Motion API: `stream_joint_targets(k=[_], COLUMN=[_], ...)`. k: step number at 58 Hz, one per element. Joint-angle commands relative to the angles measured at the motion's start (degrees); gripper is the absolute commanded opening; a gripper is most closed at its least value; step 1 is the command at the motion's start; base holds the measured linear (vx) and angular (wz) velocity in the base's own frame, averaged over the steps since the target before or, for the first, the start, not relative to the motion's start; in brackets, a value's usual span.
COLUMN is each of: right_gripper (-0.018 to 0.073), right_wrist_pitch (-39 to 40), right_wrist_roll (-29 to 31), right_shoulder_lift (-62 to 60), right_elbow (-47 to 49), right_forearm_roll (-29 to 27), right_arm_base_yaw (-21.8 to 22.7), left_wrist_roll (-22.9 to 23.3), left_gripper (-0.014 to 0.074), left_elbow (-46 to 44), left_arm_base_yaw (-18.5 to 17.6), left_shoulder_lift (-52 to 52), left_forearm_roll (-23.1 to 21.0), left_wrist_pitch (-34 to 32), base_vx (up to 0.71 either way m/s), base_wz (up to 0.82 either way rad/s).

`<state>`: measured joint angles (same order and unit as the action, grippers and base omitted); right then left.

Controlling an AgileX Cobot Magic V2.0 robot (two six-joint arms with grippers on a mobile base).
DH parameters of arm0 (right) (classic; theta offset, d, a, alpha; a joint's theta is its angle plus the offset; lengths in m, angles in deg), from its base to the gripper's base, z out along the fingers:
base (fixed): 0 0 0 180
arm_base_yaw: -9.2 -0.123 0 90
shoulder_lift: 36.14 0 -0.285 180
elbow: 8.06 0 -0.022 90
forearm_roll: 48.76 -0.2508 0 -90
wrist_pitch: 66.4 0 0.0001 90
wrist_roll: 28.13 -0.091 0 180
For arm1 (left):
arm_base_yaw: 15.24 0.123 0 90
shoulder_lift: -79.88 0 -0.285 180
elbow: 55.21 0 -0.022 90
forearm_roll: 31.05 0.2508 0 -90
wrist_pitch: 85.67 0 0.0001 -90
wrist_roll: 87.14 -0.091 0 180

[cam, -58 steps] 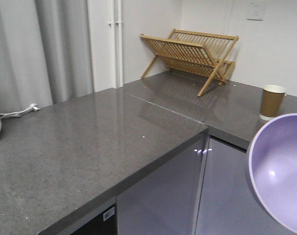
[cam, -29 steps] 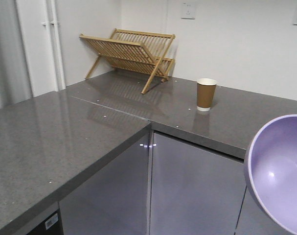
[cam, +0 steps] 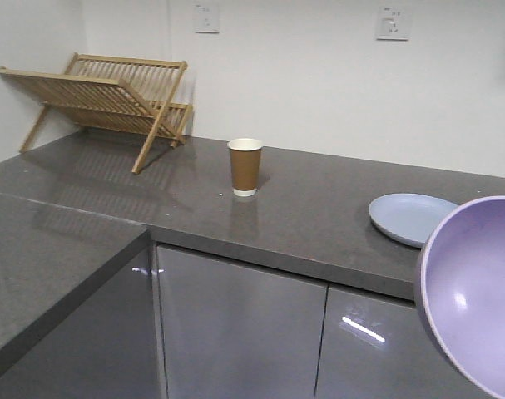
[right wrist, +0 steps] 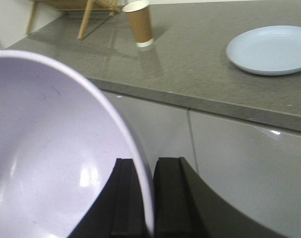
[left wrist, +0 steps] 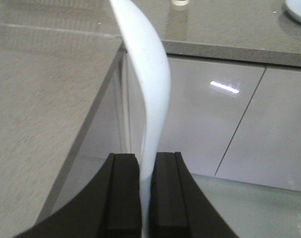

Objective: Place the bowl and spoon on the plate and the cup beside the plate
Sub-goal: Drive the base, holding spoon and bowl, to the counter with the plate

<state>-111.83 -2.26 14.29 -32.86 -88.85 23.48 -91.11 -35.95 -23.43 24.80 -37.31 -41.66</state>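
A wooden rack (cam: pixel 102 96) stands far left on the table (cam: pixel 319 208). The cup (cam: pixel 245 166) is upright mid-table. The plate (cam: pixel 410 218) lies to its right, partly hidden by the bowl (cam: pixel 477 291), which is cropped by the frame. The left tool (left wrist: pixel 146 159) pinches a pale strip, seemingly the spoon (left wrist: pixel 149 74) edge-on. The right tool (right wrist: pixel 149 166) clamps the bowl's wall, off the table.

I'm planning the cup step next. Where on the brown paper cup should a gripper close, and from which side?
Probably mid-wall on the cup, approached level from the front edge of the counter. It stands upright and tapered, mouth up, with bare surface around it, so the jaws can straddle both sides.
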Motion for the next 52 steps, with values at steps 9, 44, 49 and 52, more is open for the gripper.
stream_joint_targets(k=[9, 44, 49, 52], right_gripper=[-0.0008, -0.0008, -0.0008, -0.0008], right_wrist_pitch=[3.6, 3.6, 3.6, 3.6], right_wrist_roll=[0.7, 0.7, 0.7, 0.7], right_shoulder_lift=[-0.2, -0.2, -0.2, -0.2], right_elbow=[1.5, 1.5, 1.5, 1.5], right_forearm_roll=[-2.4, -2.4, -2.4, -2.4], right_arm_base_yaw=[0.2, 0.2, 0.2, 0.2], left_wrist_roll=[0.4, 0.4, 0.4, 0.4], left_gripper=[0.0, 0.0, 0.0, 0.0], left_elbow=[-1.6, -1.6, -1.6, -1.6], left_arm_base_yaw=[-0.2, -0.2, -0.2, -0.2], left_shoulder_lift=[0.3, 0.3, 0.3, 0.3], left_forearm_roll=[-0.8, -0.8, -0.8, -0.8], left_wrist_pitch=[-4.2, -4.2, -4.2, -4.2], base_vx=[0.24, 0.34, 0.38, 0.38], base_wz=[-0.39, -0.07, 0.06, -0.01])
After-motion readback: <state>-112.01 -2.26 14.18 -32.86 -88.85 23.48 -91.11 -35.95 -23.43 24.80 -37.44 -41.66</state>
